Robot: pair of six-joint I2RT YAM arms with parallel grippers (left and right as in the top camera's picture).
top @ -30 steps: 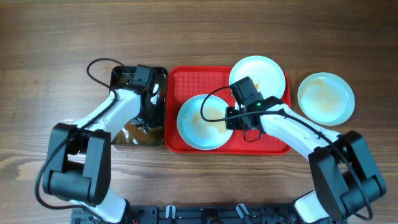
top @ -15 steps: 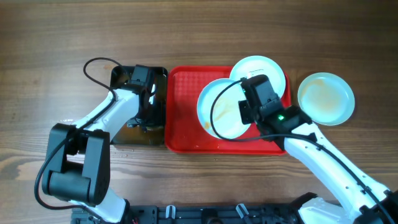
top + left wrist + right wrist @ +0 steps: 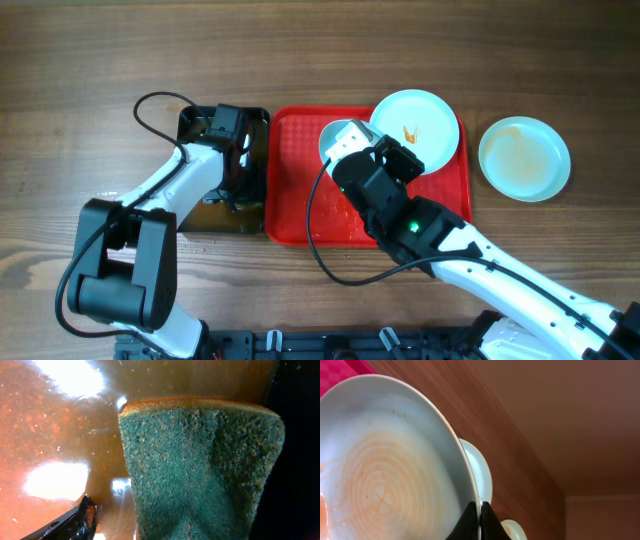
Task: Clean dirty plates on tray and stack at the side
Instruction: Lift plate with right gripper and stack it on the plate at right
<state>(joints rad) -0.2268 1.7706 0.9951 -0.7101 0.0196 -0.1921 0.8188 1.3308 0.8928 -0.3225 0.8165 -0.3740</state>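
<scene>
Wooden tabletop below, the right gripper (image 3: 479,519) pinches tight on just the thin rim of a dirty plate (image 3: 390,475) tilted over the tray (image 3: 290,200), so a jolt could drop it, while the left gripper (image 3: 236,185) clamps the sponge (image 3: 200,460).

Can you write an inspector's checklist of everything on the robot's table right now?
Surface: wooden table, brown grain.
Job's things: red tray; tray plate lying on it, orange smear; raised plate, orange-smeared, tilted above the tray; side plate on the table right of the tray, faintly stained.
Clutter: black tub of brownish liquid; green sponge in it.
Grippers: right gripper shut on the raised plate's rim; left gripper in the tub, grip unclear.
Cables: black cable looping beside the left arm.
Surroundings: nothing seen.
</scene>
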